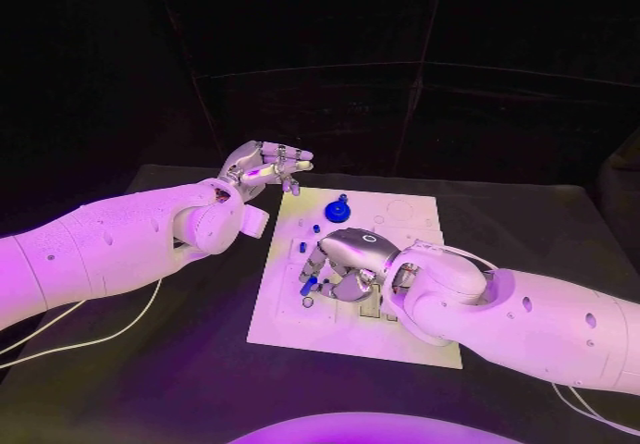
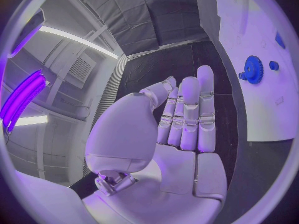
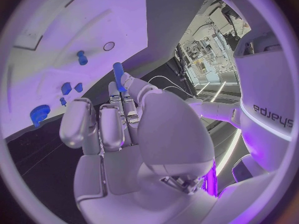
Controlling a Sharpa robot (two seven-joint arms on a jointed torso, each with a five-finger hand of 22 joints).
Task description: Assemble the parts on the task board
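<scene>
Over the middle of the task board, the right hand is lowered with its fingers curled downward toward the plate. In the right wrist view, a slim blue peg stands out from between the fingertips of this hand, so the hand appears to be pinching it. The step in hand is judged to be the placing of this peg into a seat on the board.

Beyond the right hand, toward the far edge of the board, a blue gear sits on the plate. Small blue parts lie just beside the hand on its left-arm side, and another blue piece shows close under the fingers. That piece is the held peg.

The left hand hovers off the far left corner of the board, above the counter, well apart from the parts. Its fingers are held straight and close together and it grips nothing.

The next move calls for aligning the peg upright over its hole, then pressing straight down. A tilted peg would probably jam. The exact target hole is hidden beneath the right hand.
</scene>
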